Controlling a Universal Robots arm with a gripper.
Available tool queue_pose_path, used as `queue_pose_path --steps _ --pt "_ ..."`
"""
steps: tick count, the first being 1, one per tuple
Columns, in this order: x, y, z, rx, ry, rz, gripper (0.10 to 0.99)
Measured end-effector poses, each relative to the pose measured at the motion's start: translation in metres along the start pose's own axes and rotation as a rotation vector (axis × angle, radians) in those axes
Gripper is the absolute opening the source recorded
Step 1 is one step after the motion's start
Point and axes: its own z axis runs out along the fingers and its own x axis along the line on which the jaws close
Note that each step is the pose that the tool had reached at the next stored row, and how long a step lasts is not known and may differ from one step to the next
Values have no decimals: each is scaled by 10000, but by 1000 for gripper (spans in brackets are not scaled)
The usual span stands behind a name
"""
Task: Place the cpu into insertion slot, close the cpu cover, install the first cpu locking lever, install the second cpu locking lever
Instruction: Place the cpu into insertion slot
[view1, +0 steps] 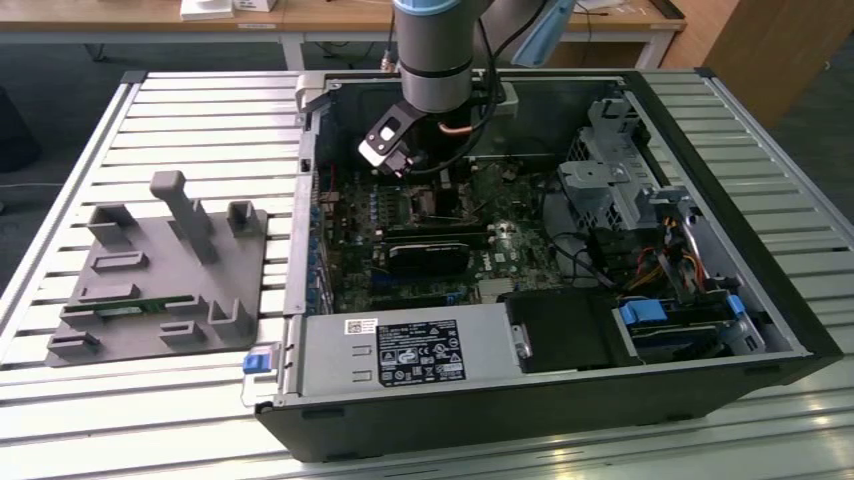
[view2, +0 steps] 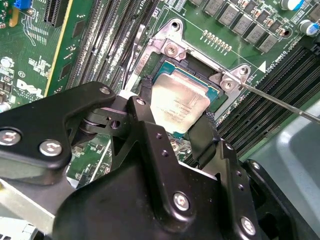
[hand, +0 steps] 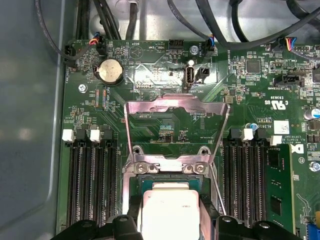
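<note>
- Exterior view: the arm (view1: 434, 50) reaches down into an open computer case (view1: 747, 300) that lies on a slatted table (view1: 200, 110).
- The gripper (view1: 424, 185) hangs directly over the insertion slot (view1: 435, 206) on the motherboard (view1: 350, 250).
- A grey fixture (view1: 160, 290) sits on the table toward the exterior view's left, well apart from the slot. The power supply (view1: 400, 355) occupies the near edge of the case.
- Second wrist view: the gripper (view2: 175, 114) is open around the cpu (view2: 180, 97). One of the black fingers (view2: 144, 100) is beside one edge of the chip, and the other is beside the opposite edge.
- The chip's pale metal top faces up, and the chip lies between the fingertips, over the dark square opening of the insertion slot (view2: 200, 64) and inside its silvery rim.
- It cannot be told whether the chip is fully seated or resting just above the socket floor.
- A thin locking lever (view2: 280, 103) runs away from one corner of the slot, across the memory slots (view2: 260, 125).
- First wrist view: the cpu (hand: 170, 200) is between the two fingers (hand: 134, 212) of the gripper (hand: 171, 215), over the insertion slot (hand: 165, 178).
- The cpu cover (hand: 175, 106) is open. It is swung back off the slot on its hinge, and green board shows through its window.
- Memory slots (hand: 87, 185) flank the socket on both sides, and a coin battery (hand: 109, 71) lies beyond the cover.
</note>
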Motion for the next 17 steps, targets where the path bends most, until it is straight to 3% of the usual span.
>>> queue_pose_path --steps 9,10,17 --pt "1 1 2 -3 5 0 553" --pt "1 1 2 -3 5 1 616" --pt "0 3 -24 -1 2 1 616"
